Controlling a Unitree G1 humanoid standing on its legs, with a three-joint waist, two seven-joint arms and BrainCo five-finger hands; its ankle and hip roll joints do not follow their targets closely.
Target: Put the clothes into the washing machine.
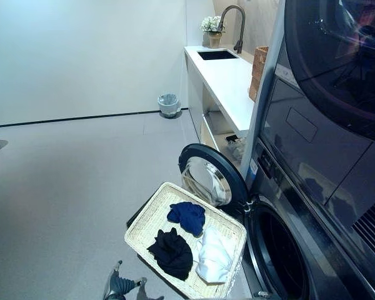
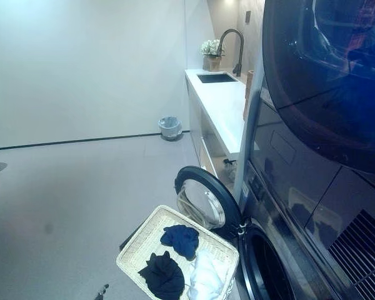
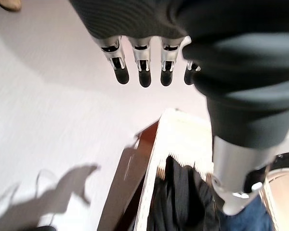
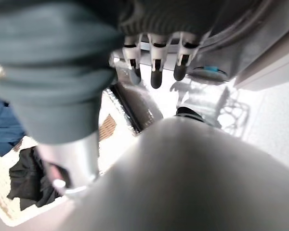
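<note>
A white wicker basket stands on a dark brown support in front of the washing machine. It holds a dark blue garment, a black garment and a white garment. The machine's round door stands open just behind the basket, and the dark drum opening is to the basket's right. My left hand hangs low, left of the basket. Its fingers are straight and hold nothing, above the basket rim. My right hand is open too, with the black garment past its thumb.
A second dark-doored machine is stacked above the washer. A white counter with a sink, a tap, a flower pot and a wicker box runs along the far right. A small bin stands by the back wall. Grey floor spreads to the left.
</note>
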